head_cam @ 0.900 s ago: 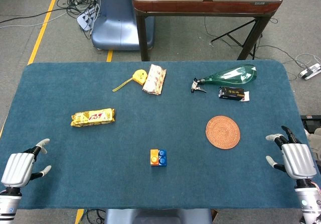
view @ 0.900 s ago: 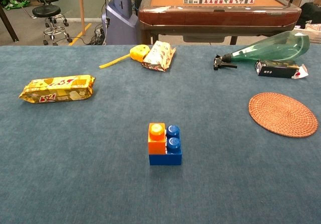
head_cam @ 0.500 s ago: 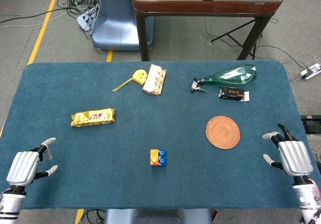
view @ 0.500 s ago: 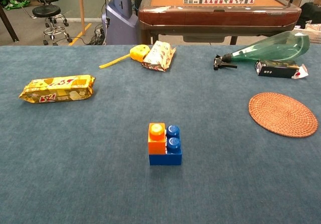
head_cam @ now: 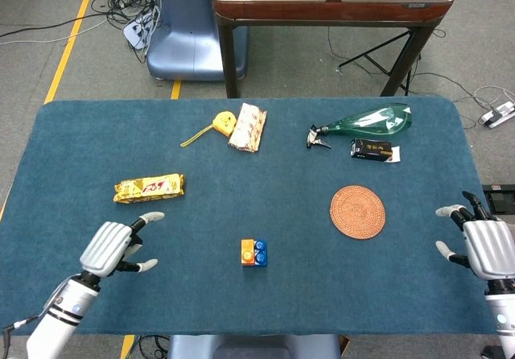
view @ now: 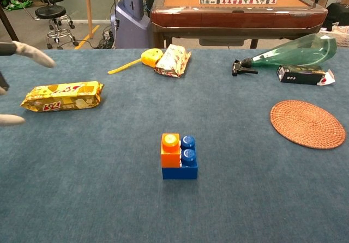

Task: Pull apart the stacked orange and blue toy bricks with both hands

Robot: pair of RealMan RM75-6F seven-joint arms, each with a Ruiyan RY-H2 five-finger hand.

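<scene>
The orange brick [head_cam: 247,252] [view: 170,149] sits stacked on the left part of the blue brick [head_cam: 260,254] [view: 184,164] near the table's front middle. My left hand [head_cam: 113,247] hovers open to the left of the bricks, well apart from them; only its fingertips [view: 34,54] show at the left edge of the chest view. My right hand [head_cam: 486,247] stays open at the table's right edge, far from the bricks, and is outside the chest view.
A yellow snack packet [head_cam: 149,187] lies just beyond the left hand. A woven coaster [head_cam: 357,211] lies right of the bricks. At the back are a tape measure [head_cam: 223,121], a wrapped snack [head_cam: 249,127], a green spray bottle [head_cam: 370,121] and a black box [head_cam: 372,149].
My left hand has moved right and forward over the table toward the bricks and now enters the chest view. My right hand has drifted slightly right. The bricks have not moved.
</scene>
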